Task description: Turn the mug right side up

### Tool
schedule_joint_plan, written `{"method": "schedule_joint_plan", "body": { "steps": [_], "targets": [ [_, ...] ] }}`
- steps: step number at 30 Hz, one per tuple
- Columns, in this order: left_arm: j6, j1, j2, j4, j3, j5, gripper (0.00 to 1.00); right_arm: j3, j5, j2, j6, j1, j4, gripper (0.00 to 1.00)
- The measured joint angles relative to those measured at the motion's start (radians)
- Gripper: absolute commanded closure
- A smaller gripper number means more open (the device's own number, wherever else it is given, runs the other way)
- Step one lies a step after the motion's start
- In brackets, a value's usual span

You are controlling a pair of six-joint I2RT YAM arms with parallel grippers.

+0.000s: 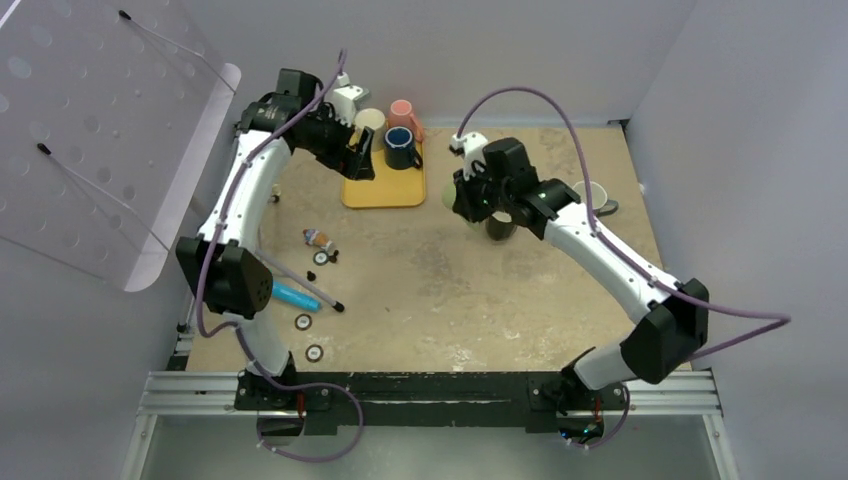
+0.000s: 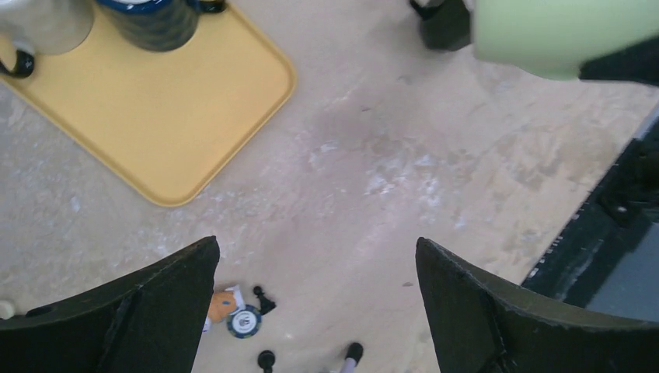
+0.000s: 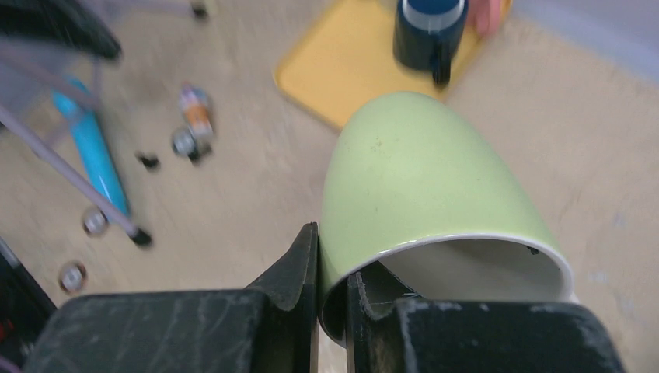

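**mugwatcher:** so where's the green mug (image 3: 420, 179) relative to the claw?

**yam_fan:** It's in the right gripper (image 3: 332, 264), pinched by the rim. One finger sits inside the mouth, the other presses on the outer wall, so the jaws are narrow with just the wall between them. The mug hangs above the table (image 2: 388, 155), tipped so its rounded base points away from the wrist toward the yellow tray (image 2: 179, 116), and the mouth faces back at the gripper.

**mugwatcher:** and the other arm?

**yam_fan:** The left gripper (image 2: 317, 242) is spread wide with nothing in it, over bare table just beside the tray.

**mugwatcher:** any logos or text?

**yam_fan:** The mug's side is plain green. A blue mug (image 3: 427, 31) stands on the tray. The little bottle (image 3: 194, 109) has an orange label, too blurred to read.
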Motion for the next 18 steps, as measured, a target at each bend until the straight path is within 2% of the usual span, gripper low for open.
{"method": "schedule_joint_plan", "body": {
  "steps": [3,6,10,15,17,18],
  "targets": [
    [0.016,-0.015,0.115,0.028,0.036,-0.115,0.0,0.0,0.043,0.073,-0.038,0.01,-0.225,1.0],
    [0.041,-0.031,0.207,0.06,0.069,-0.22,0.0,0.0,0.085,0.139,-0.064,0.03,-0.38,1.0],
    [0.134,-0.062,0.277,0.099,0.107,-0.312,0.0,0.0,0.105,0.198,-0.094,0.058,-0.49,1.0],
    [0.413,-0.117,0.298,0.233,0.099,-0.349,0.05,0.0,0.107,0.269,-0.114,0.07,-0.537,1.0],
    [0.553,-0.135,0.298,0.309,0.068,-0.347,0.08,0.0,0.106,0.3,-0.122,0.07,-0.538,0.95],
    [0.618,-0.143,0.301,0.341,0.052,-0.343,0.1,-0.001,0.106,0.314,-0.124,0.07,-0.536,0.89]
  ]
}}
